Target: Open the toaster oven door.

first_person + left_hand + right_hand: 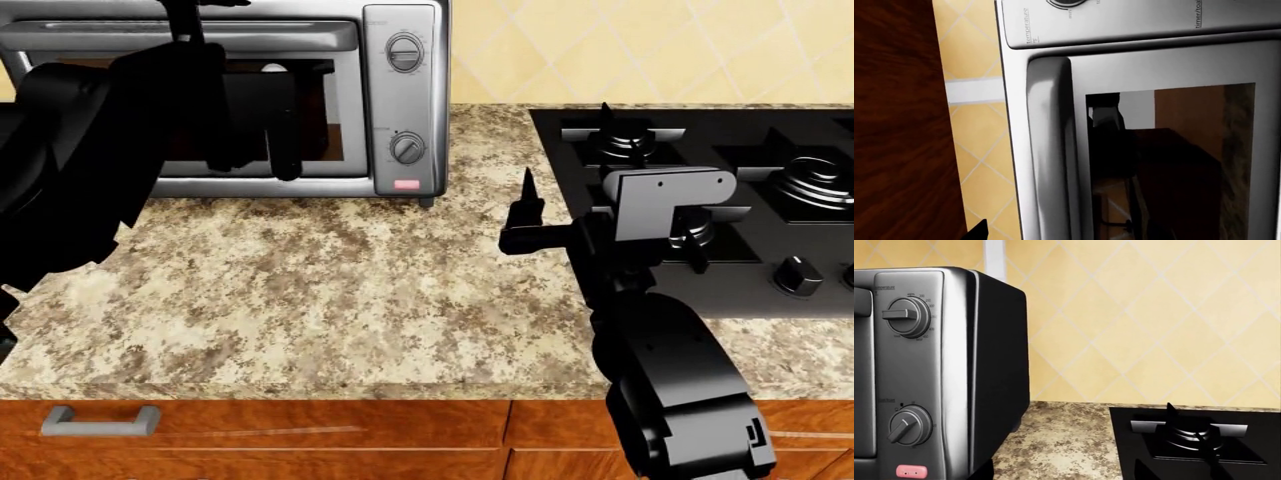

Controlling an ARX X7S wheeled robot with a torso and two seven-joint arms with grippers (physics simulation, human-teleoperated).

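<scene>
Granite counter [334, 290] bare mid-span | left claw [247, 150] at toaster oven door [187, 110], state unclear; right claw [527, 215] apart

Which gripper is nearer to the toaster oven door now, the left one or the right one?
Left. The left arm reaches up in front of the toaster oven door, near its handle. The right gripper hovers over the counter, beside the cooktop.

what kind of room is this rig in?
A simulated home kitchen, most likely: a toaster oven on a granite-look countertop, a black gas cooktop beside it, a yellow tiled backsplash behind.
</scene>
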